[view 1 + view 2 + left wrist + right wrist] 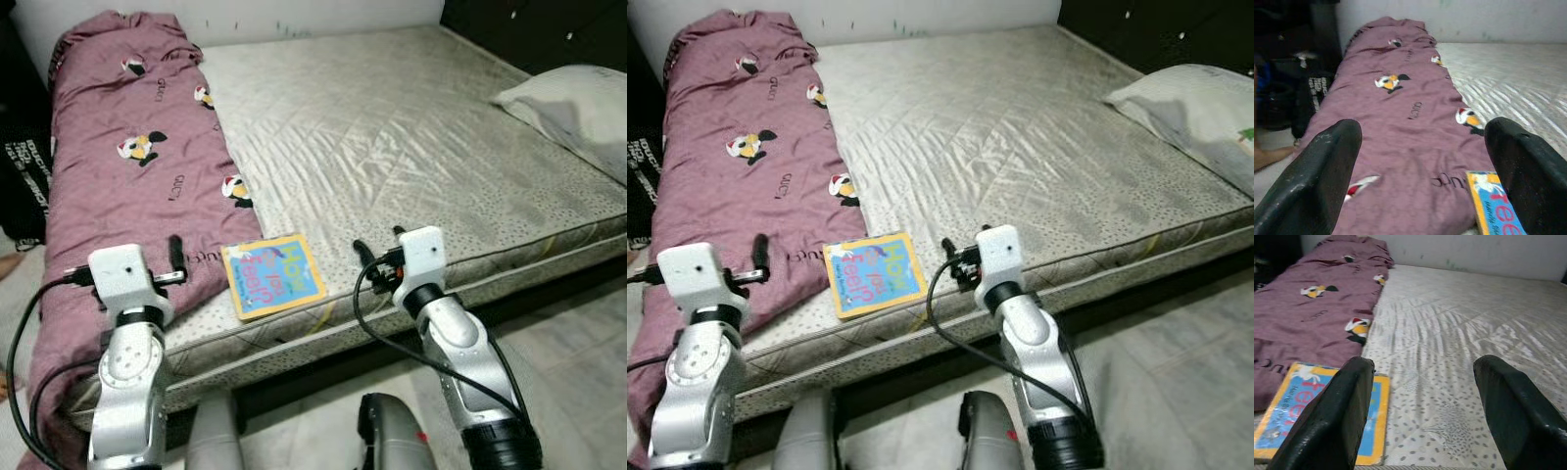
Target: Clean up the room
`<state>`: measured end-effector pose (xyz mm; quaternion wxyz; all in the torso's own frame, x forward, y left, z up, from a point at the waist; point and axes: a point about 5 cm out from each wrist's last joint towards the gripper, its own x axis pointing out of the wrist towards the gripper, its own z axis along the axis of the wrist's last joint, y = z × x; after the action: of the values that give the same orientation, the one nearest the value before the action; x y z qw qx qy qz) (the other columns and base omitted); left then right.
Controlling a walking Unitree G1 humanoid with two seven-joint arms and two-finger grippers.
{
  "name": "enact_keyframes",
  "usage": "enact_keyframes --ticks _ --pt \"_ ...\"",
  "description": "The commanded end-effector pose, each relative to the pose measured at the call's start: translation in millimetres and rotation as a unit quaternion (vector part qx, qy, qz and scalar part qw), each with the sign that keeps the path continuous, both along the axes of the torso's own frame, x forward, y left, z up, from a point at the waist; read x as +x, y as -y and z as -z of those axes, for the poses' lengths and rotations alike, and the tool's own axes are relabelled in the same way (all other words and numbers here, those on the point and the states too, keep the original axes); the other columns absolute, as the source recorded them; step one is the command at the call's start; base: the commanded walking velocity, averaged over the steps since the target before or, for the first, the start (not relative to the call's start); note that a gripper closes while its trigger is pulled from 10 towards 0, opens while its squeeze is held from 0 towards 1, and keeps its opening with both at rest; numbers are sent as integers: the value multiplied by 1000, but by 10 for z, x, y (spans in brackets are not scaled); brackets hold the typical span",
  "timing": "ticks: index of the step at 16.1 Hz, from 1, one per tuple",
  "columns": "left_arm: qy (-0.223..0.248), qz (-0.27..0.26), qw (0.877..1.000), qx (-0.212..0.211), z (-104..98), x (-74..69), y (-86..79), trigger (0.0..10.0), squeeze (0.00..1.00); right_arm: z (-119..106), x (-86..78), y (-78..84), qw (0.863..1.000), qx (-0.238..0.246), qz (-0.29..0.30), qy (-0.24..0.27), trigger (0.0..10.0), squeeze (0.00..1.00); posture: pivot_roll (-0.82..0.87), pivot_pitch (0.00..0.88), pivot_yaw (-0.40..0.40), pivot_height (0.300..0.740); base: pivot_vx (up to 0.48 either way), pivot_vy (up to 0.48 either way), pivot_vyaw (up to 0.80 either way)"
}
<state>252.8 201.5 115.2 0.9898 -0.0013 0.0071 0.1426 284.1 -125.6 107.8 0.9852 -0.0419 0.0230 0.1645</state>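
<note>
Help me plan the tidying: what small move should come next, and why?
Probably ease the open right gripper left toward the colourful cardboard picture book, which lies loose at the grey quilted mattress edge beside the mauve penguin-print blanket.

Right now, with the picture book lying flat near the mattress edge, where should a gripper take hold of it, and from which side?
Probably the book's near short edge, from the robot's side. It lies flat on the mattress, one corner over the purple blanket, so only an edge offers a pinch. That edge sits by the mattress border. The right gripper, open, hovers beside it; the left gripper, open, is over the blanket.
</note>
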Motion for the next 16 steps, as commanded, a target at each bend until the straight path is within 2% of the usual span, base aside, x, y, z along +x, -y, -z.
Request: enact_keyframes --ticks 1,5,7,8,9,12,16 --pt "-4 -8 1000 0 5 33 -34 10000 0 -42 -21 6 1000 4 -3 3 10000 0 -57 6 -27 582 0 0 0" --pt "-10 -20 1000 1 32 147 -128 10000 0 -53 -110 29 1000 12 0 -4 10000 0 -77 33 -20 542 0 0 0" --pt "-11 -20 1000 0 45 172 -130 10000 0 -62 -140 42 1000 16 3 -7 10000 0 -82 42 -15 537 0 0 0" --pt "-14 -19 1000 -9 62 196 -122 10000 0 -56 -154 46 1000 15 4 -12 10000 0 -82 45 -14 537 0 0 0" --pt "-25 -21 999 -35 112 216 -129 10000 0 -62 -179 57 1000 16 8 -15 10000 0 -84 56 -16 537 0 0 0" --pt "-43 -22 997 -64 211 338 -183 10000 0 -134 -246 121 1000 14 13 -17 10000 0 -103 80 -30 537 0 0 0" --pt "-50 -20 994 -90 236 501 -226 10000 0 -156 -346 251 999 12 23 -31 10000 0 -134 118 -38 532 0 0 0"
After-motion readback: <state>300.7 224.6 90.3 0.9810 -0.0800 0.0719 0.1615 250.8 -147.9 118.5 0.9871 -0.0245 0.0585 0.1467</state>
